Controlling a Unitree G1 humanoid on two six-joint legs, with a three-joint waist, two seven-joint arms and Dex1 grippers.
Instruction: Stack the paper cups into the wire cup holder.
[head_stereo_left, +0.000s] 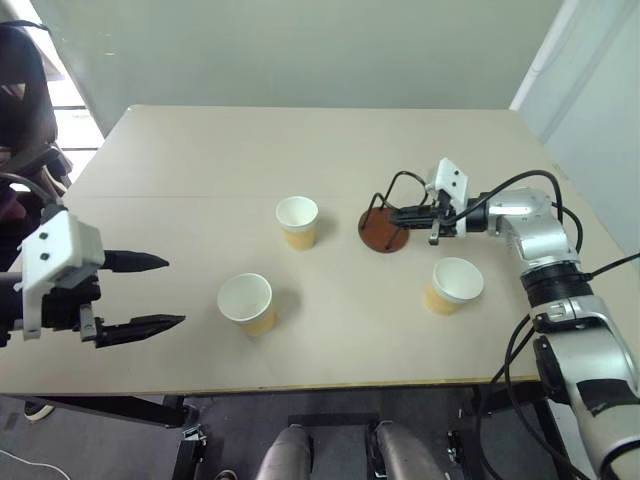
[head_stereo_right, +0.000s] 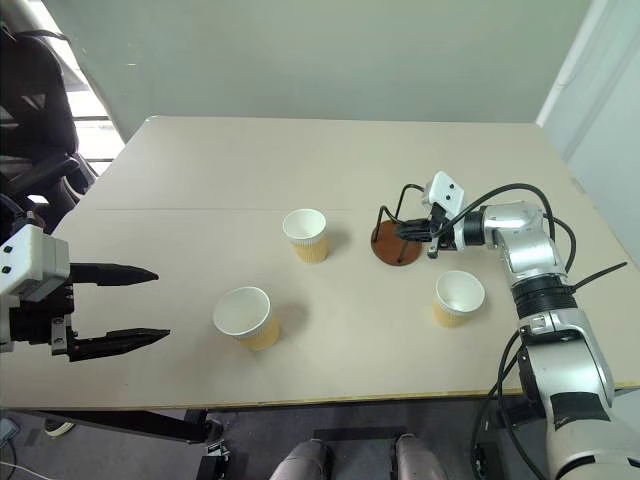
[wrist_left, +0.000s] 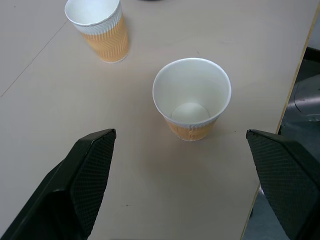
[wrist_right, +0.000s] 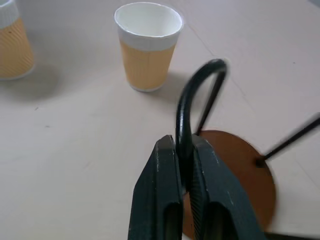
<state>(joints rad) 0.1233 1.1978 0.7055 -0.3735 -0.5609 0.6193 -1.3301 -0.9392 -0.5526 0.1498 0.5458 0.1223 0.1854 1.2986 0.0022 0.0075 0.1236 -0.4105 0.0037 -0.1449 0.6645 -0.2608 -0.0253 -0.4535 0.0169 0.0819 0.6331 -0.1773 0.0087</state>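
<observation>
Wire cup holder (wrist_right: 200, 100) loop sits pinched inside right gripper (wrist_right: 184, 150).

Two head views, high up, looking forward and down over the whole counter (head_stereo_left: 330, 150). Left wrist view, low and close, facing two paper cups (wrist_left: 192, 98). Right wrist view, very near the wire cup holder (wrist_right: 200, 100). Middle cup shared.

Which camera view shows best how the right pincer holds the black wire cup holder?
The right wrist view: the right pincer is shut on a loop of the black wire cup holder with round reddish-brown wooden base, seen close. Both eye views show the holder small and far; there the grip is hard to judge.
</observation>
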